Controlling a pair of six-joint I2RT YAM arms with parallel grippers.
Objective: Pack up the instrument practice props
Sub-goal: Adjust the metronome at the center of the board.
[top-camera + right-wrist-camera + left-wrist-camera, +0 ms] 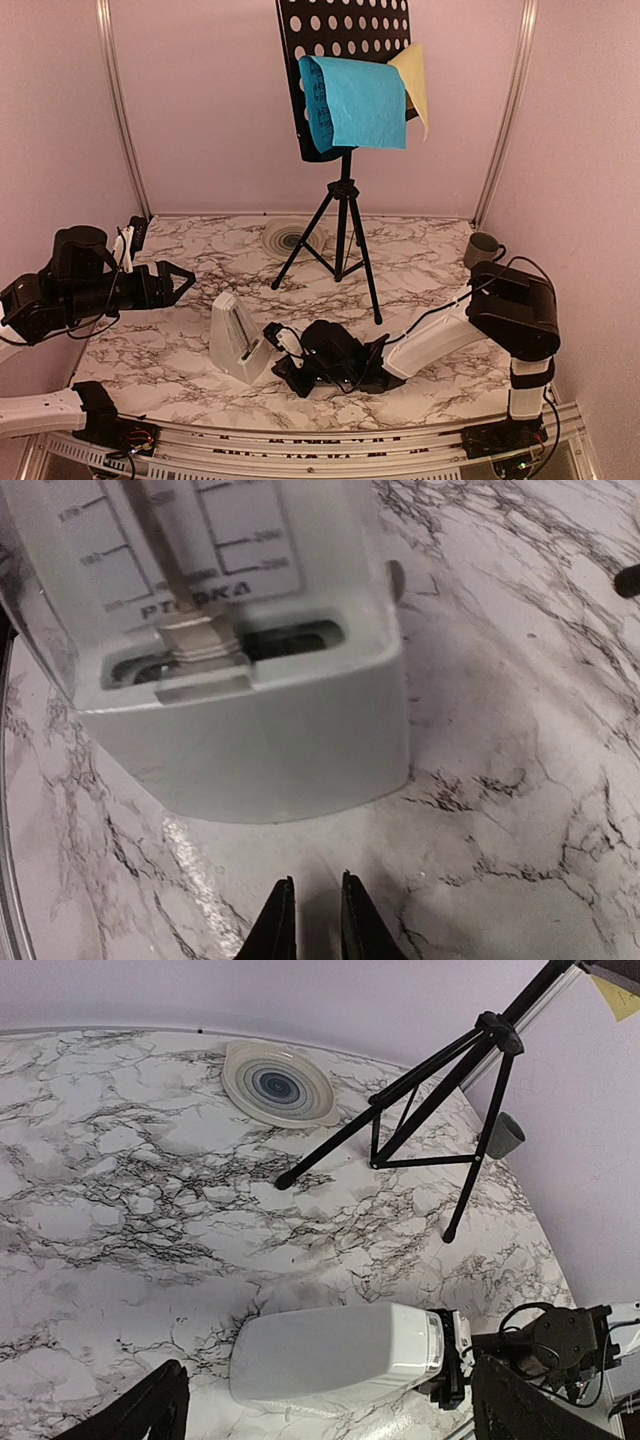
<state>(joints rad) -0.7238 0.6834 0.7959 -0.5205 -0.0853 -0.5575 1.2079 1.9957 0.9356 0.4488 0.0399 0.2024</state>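
Observation:
The black hole-punched music stand (345, 40) stands on tripod legs (343, 235) at the back; the legs also show in the left wrist view (420, 1110). A blue page (355, 103) and a yellow page (413, 75) hang over its desk. The white pyramid metronome (236, 342) stands upright near the front, seen from above in the left wrist view (335, 1355) and close up in the right wrist view (230, 680). My right gripper (287, 345) lies low on the table right of it; its jaws (312, 920) are nearly shut, empty, a little short of its base. My left gripper (178, 282) hovers open to its left.
A white plate with blue rings (287, 238) lies behind the tripod, also in the left wrist view (278, 1085). A dark mug (483, 247) stands at the right wall, also in the left wrist view (503, 1136). Pink walls with metal posts enclose the marble table (430, 290).

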